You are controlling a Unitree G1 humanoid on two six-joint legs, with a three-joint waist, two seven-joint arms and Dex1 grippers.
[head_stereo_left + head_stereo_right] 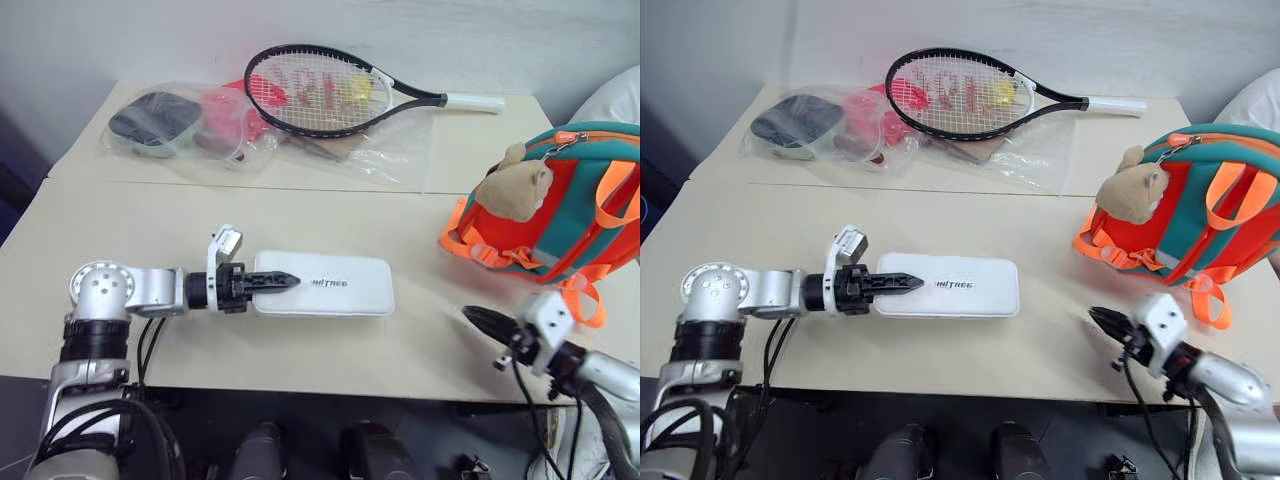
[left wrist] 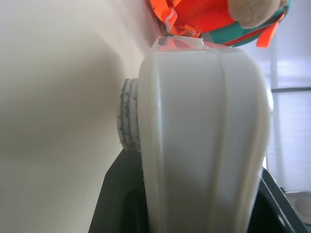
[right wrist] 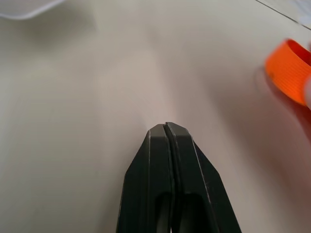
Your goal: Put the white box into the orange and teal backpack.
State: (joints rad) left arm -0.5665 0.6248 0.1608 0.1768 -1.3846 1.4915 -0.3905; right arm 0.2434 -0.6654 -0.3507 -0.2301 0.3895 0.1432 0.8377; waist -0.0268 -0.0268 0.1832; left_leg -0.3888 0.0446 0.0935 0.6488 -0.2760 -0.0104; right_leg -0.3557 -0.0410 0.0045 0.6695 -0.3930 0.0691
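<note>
White box (image 1: 325, 285) has dark lettering on its lid; reads approx. "INITREE", not fully sure. It lies flat, long side running parallel w/ the table's (image 1: 90, 225) near edge, roughly mid-table toward that edge. No other legible writing; racket (image 1: 330, 90) strings carry red/yellow marks, unreadable.

L gripper (image 1: 285, 281) comes in level from the left edge side, arm stretched along the near edge, fingers pointing across toward the backpack. One black finger lies over the box's left end on top; left wrist view shows the box end wedged between both fingers (image 2: 121, 194), so it's pinching the box's short end.

R gripper (image 1: 1102, 320) sits low near the near-right corner, pointing inward over bare tabletop, fingers (image 3: 167, 184) pressed together, nothing between them.

Orange and teal backpack (image 1: 560, 205) stands at the right edge, tan plush (image 1: 515, 190) on its front, orange straps trailing on the table; well apart from the box. Racket + clear bag of items (image 1: 190, 125) along the far edge.
</note>
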